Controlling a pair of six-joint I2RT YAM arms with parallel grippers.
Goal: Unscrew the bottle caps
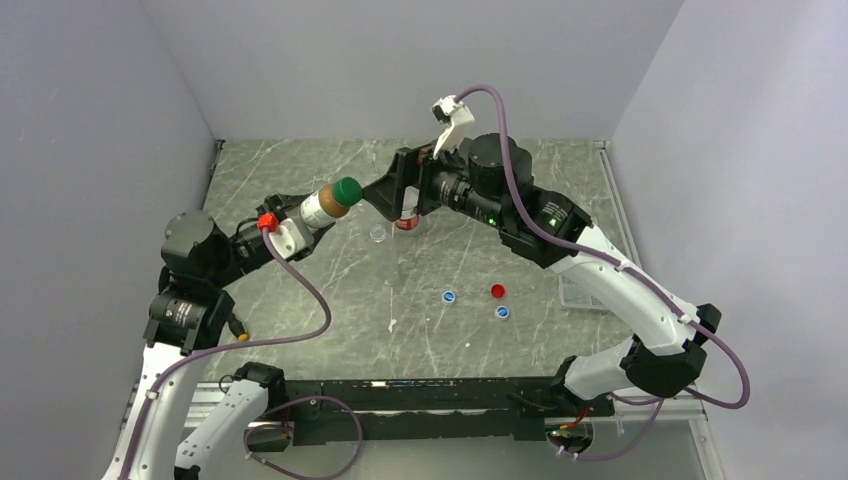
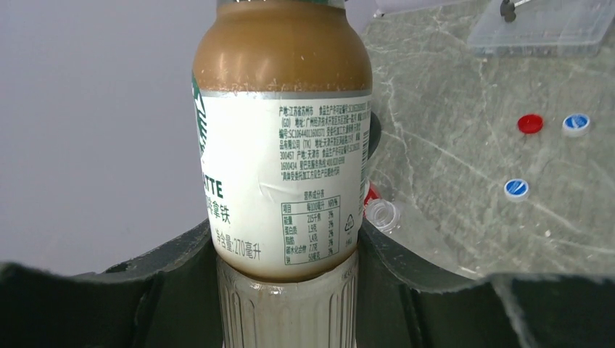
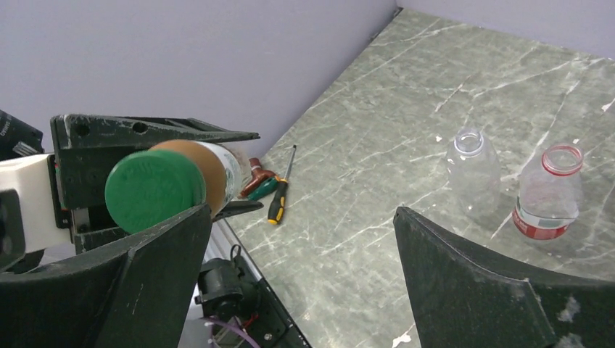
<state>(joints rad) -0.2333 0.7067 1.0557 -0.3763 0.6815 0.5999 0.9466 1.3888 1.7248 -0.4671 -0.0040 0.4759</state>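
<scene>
Loose on the counter: two blue caps, one red cap. Above, left fingers clamped on the tilted amber bottle, green cap on. Right fingers spread wide just beside it. Beyond, standing uncapped: clear bottle, red-labelled bottle.

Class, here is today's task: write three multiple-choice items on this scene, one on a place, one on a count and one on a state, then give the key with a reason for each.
1. Where is the brown bottle? A on a shelf; B in the left gripper; C in a box.
2. How many loose caps lie on the table? A one; B three; C five.
3. The green cap is: A on its bottle; B lying loose; C cracked in half.

Key: 1 B, the gripper clamps its base. 2 B, two blue and one red show. 3 A, it sits on the bottle's neck.
</scene>
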